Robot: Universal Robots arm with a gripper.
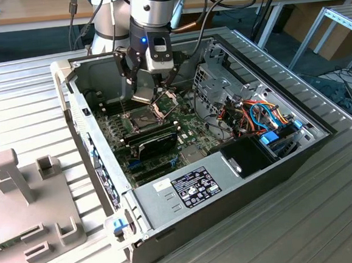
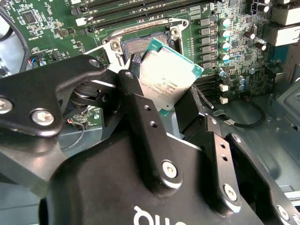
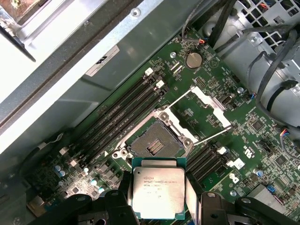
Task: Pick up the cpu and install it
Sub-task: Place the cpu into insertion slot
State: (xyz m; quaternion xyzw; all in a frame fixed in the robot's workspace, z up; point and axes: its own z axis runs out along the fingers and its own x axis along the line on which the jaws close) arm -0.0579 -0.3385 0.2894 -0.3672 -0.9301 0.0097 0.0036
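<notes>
My gripper [image 1: 145, 91] hangs inside the open computer case [image 1: 311, 139], shut on the cpu [image 1: 143, 98]. The cpu [image 3: 157, 191] is a flat square chip with a silver-grey top and green rim, pinched by two opposite edges between the black fingers [image 3: 123, 193]. It hovers a little above the motherboard [image 3: 262, 140], just beside the empty socket [image 3: 153, 143], not in it. The socket's hinged metal frame [image 3: 212, 102] stands flipped open. In the second wrist view the cpu [image 2: 165, 77] is tilted, with the socket [image 2: 140, 44] beyond it and my gripper [image 2: 161, 93] closed on it.
A black expansion card [image 1: 155, 142] lies across the board nearer the power supply [image 1: 189, 188]. Memory slots [image 3: 117, 117] run beside the socket. A metal drive cage [image 1: 217, 73] and coloured cables [image 1: 260, 116] fill the exterior view's right. A grey fixture [image 1: 27, 180] sits outside the case.
</notes>
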